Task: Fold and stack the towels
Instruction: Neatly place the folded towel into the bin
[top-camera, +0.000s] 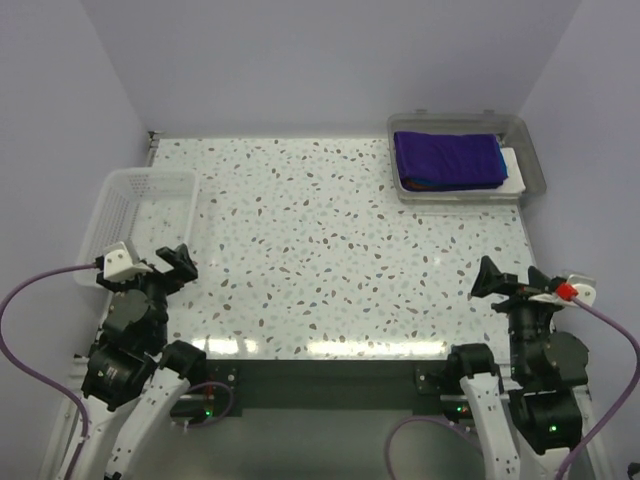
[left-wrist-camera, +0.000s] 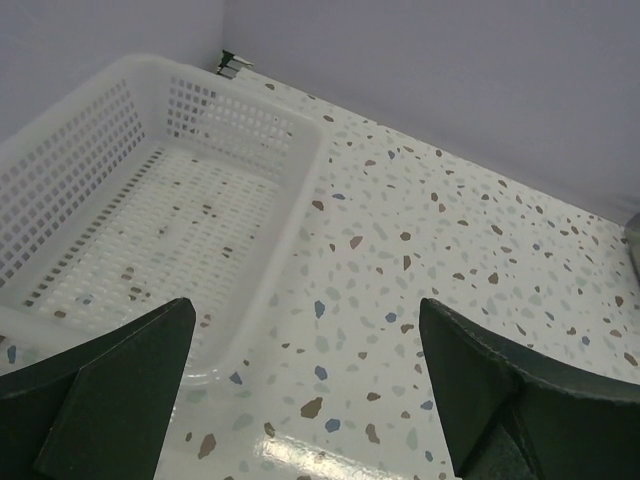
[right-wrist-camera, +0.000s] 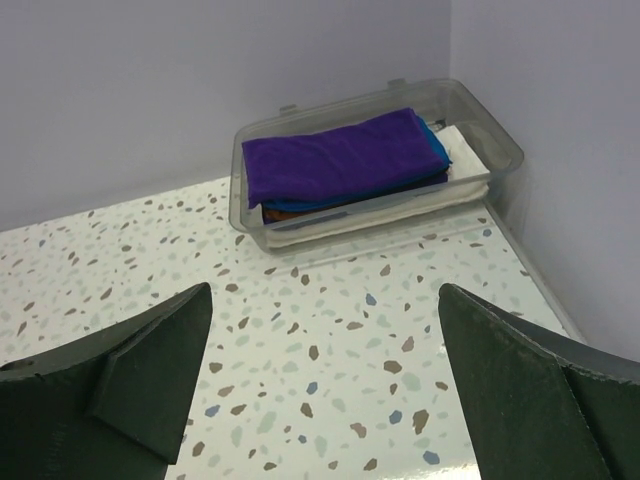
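- The left gripper (top-camera: 182, 266) hangs over the near left corner of the table (top-camera: 330, 260) with its jaws spread wide and nothing between them; the left wrist view shows speckled tabletop and a corner of the white basket in the gap.
- The right gripper (top-camera: 484, 282) hangs over the near right edge, its jaws equally wide apart and holding nothing.
- Just beyond the left gripper stands a white slotted basket (top-camera: 150, 177) along the table's left edge, with nothing in it.
- Well apart from both grippers, in the far right corner, sits a clear grey tray (top-camera: 536, 170) lined with a flat white sheet (top-camera: 513, 163).
- The towels (top-camera: 447, 160) lie folded in a stack inside that tray, on the sheet.
- A deep purple towel (right-wrist-camera: 340, 160) is on top; a blue edge (right-wrist-camera: 436, 137) shows at the stack's right end, and a thin rust-brown strip (right-wrist-camera: 288, 213) peeks from beneath at the front.
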